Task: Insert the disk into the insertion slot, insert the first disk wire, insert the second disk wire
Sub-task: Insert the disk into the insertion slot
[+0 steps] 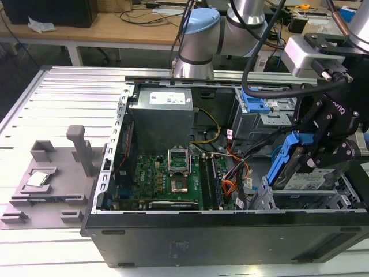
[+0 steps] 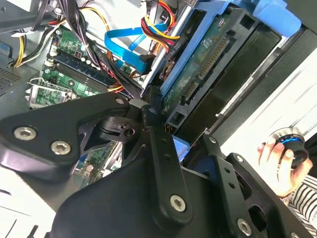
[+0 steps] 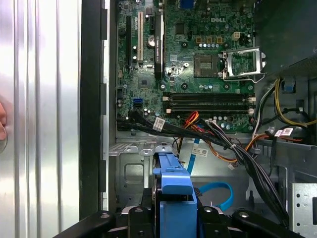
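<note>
The one gripper (image 1: 311, 157) is clamped shut on the blue carrier of the single disk (image 1: 301, 180). It holds the disk tilted over the one insertion slot (image 1: 311, 201), at the exterior view's right. The arm bends down from above into the open computer case (image 1: 173, 236).

White print on motherboard (image 3: 188, 74); disk (image 1: 308, 182) label illegible.

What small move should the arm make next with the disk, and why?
Probably level the disk and ease it down toward the insertion slot. In the exterior view the gripper holds it tilted, with one end raised above the grey cage, and it is not yet seated.
</note>
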Robot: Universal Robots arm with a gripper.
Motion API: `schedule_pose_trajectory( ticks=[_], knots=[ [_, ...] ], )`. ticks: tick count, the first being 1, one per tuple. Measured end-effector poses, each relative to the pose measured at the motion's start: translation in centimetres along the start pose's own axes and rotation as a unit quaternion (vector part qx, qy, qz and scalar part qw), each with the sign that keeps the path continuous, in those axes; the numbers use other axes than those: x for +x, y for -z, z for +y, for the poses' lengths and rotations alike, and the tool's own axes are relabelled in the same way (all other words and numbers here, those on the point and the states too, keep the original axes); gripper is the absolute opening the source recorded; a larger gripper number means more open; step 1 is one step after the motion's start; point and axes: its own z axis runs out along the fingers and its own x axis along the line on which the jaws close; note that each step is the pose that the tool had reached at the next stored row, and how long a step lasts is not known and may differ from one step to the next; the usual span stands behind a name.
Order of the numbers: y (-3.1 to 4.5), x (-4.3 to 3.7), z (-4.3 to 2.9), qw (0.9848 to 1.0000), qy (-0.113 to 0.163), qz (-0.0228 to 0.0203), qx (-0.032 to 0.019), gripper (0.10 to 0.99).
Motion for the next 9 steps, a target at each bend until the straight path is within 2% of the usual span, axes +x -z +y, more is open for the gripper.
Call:
schedule_pose_trajectory(
  ticks=[5,6,9],
  knots=[
    [-0.03,0.0,0.0,1.0,0.0,-0.0002,0.0,0.376],
    [-0.02,0.0,0.0,1.0,0.0,0.0,0.0,0.439],
    [-0.02,0.0,0.0,1.0,0.0,0.0,0.0,0.439]
  ],
)
